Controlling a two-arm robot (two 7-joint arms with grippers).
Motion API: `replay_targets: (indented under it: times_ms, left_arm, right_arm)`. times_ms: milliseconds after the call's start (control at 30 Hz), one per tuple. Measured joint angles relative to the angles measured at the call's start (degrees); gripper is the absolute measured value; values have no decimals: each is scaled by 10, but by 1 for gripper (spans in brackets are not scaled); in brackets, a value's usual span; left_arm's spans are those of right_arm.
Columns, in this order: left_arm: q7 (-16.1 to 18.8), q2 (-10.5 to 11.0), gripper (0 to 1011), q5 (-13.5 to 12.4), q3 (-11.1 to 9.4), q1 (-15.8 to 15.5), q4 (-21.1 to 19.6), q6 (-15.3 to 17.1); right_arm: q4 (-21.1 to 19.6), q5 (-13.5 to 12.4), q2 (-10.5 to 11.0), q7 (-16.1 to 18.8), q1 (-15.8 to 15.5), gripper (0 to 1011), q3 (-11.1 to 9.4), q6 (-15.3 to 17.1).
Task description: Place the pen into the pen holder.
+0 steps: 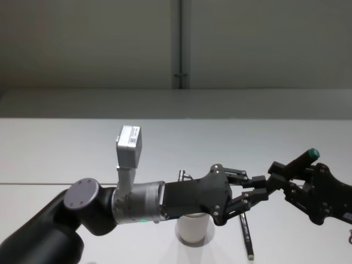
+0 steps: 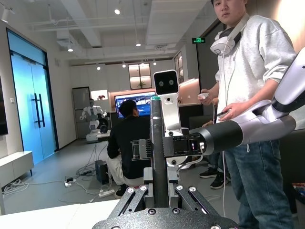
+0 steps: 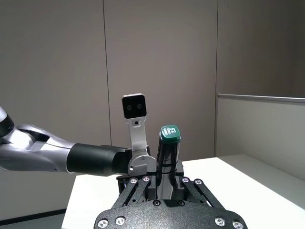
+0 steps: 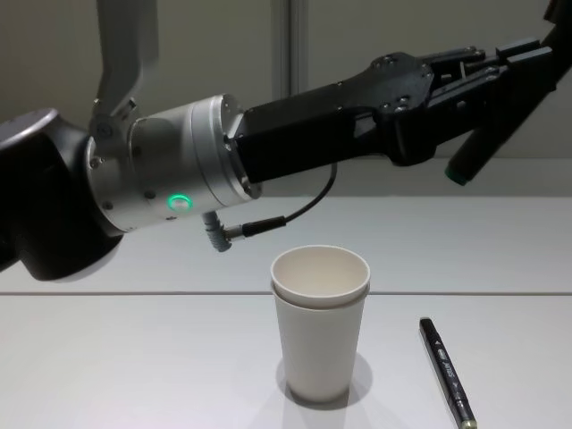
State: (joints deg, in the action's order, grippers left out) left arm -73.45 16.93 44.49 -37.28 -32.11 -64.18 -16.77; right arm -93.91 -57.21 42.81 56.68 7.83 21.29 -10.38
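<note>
A dark pen with a green cap [image 1: 309, 157] hangs in the air at the right, tilted, its green end lowest in the chest view [image 4: 476, 145]. My left gripper [image 1: 265, 186] and my right gripper [image 1: 286, 175] meet tip to tip, both shut on this pen. It stands between the left fingers [image 2: 157, 143] and between the right fingers [image 3: 167, 152]. The pen holder [image 4: 320, 335], an off-white paper cup with a doubled rim, stands upright on the table, left of and well below the pen. In the head view the left gripper's body hides the pen holder's [image 1: 194, 231] top.
A second black pen [image 4: 446, 368] lies flat on the white table [image 4: 134, 357], just right of the cup, also seen from the head [image 1: 246, 234]. The left arm [image 4: 179, 179] spans the space above the cup. A grey wall stands behind the table.
</note>
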Motion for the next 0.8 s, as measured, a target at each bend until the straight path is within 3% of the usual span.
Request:
replay_targets:
  times_ms: [267,633,800]
  left_arm:
    - [-1,0,196,0,0,0,0,0]
    - [-2,0,580,0,0,0,0,0]
    - [-2,0,699,0,0,0,0,0]
  right_arm:
    - [0,0,0,0,0,202,0,0]
    - [0,-1,0,-1,0,202,0,0]
    - [0,0,0,-1,0,202,0,0]
